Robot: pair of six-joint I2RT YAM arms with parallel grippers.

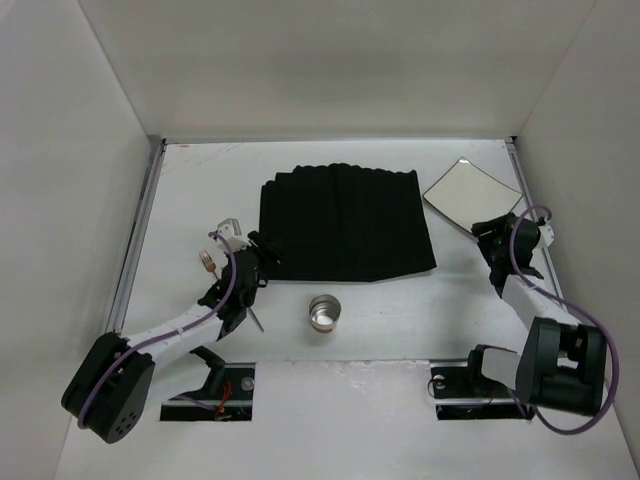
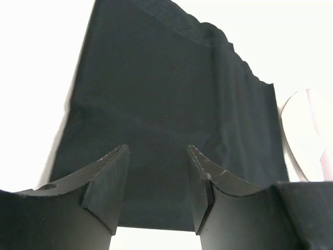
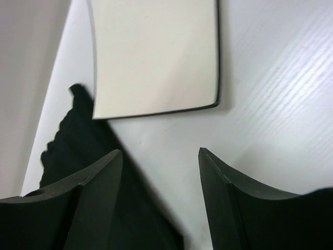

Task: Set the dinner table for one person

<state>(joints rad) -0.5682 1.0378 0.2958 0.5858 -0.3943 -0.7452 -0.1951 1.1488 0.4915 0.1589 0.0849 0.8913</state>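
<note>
The dinner table [image 1: 200, 180] is a white, walled surface. A black pleated mat [image 1: 345, 220] lies flat at its middle. My left gripper [image 1: 264, 247] hovers at the mat's left edge; in the left wrist view this gripper [image 2: 157, 148] is open over the mat [image 2: 156, 94], nothing between the fingers. A small white square plate [image 1: 472, 195] lies right of the mat. Just below it my right gripper [image 1: 488, 233] stands open and empty; in the right wrist view that gripper [image 3: 160, 151] faces the plate [image 3: 156, 57] over bare table [image 3: 270, 104].
A small metal cup [image 1: 325, 312] stands on the table in front of the mat. A fork-like utensil [image 1: 207, 263] lies left of the left arm, and a thin handle [image 1: 257, 318] pokes out beneath that arm. White walls close in on three sides.
</note>
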